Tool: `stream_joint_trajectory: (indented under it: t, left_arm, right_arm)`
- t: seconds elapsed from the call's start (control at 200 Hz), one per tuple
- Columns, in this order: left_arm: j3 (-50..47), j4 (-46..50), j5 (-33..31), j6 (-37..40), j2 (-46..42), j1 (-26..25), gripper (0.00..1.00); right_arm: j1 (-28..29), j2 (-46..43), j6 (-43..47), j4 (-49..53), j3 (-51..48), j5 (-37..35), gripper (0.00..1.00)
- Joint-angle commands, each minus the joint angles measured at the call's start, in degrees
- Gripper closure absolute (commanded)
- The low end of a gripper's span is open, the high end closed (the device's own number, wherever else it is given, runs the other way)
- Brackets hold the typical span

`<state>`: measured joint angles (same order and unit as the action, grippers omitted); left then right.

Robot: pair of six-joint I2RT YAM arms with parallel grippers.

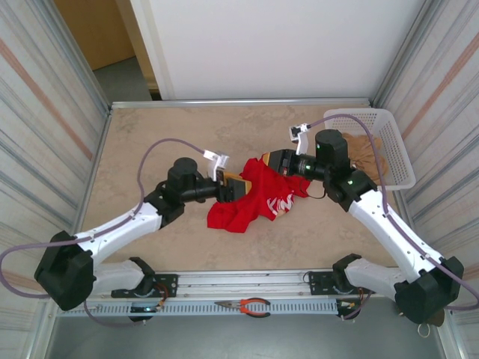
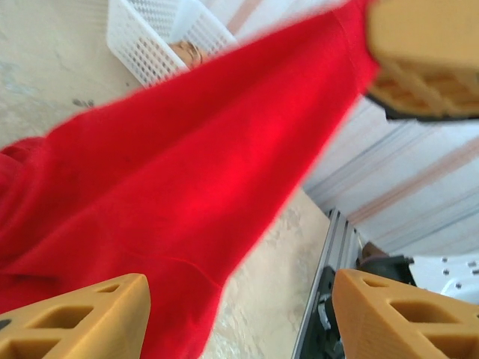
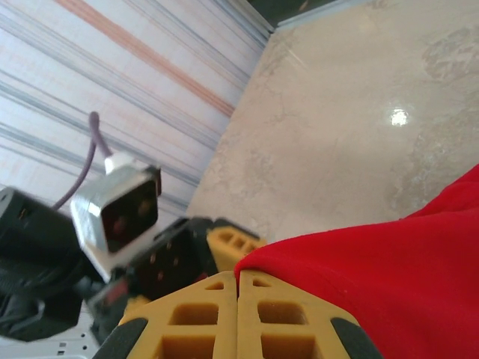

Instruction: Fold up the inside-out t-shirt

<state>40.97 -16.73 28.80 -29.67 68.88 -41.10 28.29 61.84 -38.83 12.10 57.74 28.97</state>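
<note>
1. You have the inside-out t-shirt (image 1: 254, 200), bright red, lying bunched and wrinkled near the middle of the table (image 1: 150, 134), between your two arms. In the top view, white lettering (image 1: 283, 202) shows on its right-hand part.
2. One part of it is raised off the table. In the left wrist view the red cloth runs as a smooth, taut sheet up to the right gripper (image 3: 238, 278).
3. Your right gripper has its fingers pressed together, clamped on an edge of the t-shirt. The red cloth comes out right at the fingertips.
4. Your left gripper (image 2: 239, 318) sits at the shirt's upper left edge with its fingers apart. Red cloth lies in the gap, close against one finger.
5. The white lattice basket (image 1: 400, 161) stands at the far right of the table, beside your right arm. It holds a crumpled tan cloth (image 1: 367, 153).
6. Red-handled pliers (image 1: 247, 305) lie on the rail at the near edge, between the arm bases.
</note>
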Motion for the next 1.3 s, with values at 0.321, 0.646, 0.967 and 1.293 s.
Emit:
stream_joint_trajectory:
  t: [0.321,0.646,0.967,1.293]
  left_arm:
    - [-5.6,22.8,-22.3,-9.4,-5.6,7.4,0.28]
    - [-8.6,29.9,-24.0,-17.2,-0.7,5.1,0.32]
    - [-4.5,36.2,-42.6,-12.0,2.2,-9.9,0.45]
    - [3.6,34.4,-44.0,-4.8,15.4,-10.5,0.41]
  right_arm:
    - [-14.5,-9.6,-0.7,7.4,1.6,-0.2,1.00]
    - [-17.5,-12.0,0.2,10.4,0.9,0.2,1.00]
    - [-19.5,-12.2,0.3,10.9,0.7,1.0,1.00]
    - [-20.5,-11.7,0.0,10.9,1.9,1.9,1.00]
